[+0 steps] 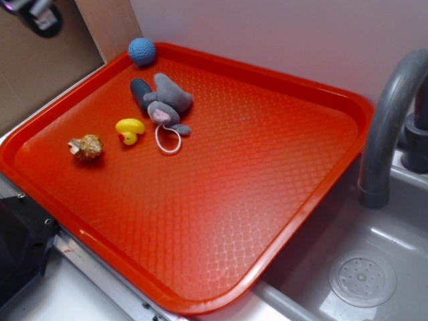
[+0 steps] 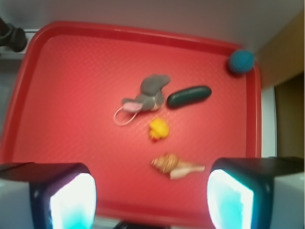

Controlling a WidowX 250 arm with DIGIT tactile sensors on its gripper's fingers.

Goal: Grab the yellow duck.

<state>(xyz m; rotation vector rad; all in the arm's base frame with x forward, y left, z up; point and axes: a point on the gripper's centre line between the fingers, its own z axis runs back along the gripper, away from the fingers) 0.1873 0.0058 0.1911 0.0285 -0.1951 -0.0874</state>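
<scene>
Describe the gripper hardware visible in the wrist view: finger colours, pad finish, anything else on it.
The gripper shows two blocky fingers with black housings and pale grey outer faces. Their inner pads look glossy white with a cyan tint, blurred by closeness. No cables or markings are legible. In the exterior view, only a dark piece with a white label is visible top left.

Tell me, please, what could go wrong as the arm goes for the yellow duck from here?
1. The yellow duck is small and looks glossy, so it may squirt out of the open pincer.
2. The grey plush mouse and its cord loop lie close by; a wide approach could snag them.
3. The seashell sits between pincer and duck in the wrist view and could be grabbed instead.
</scene>
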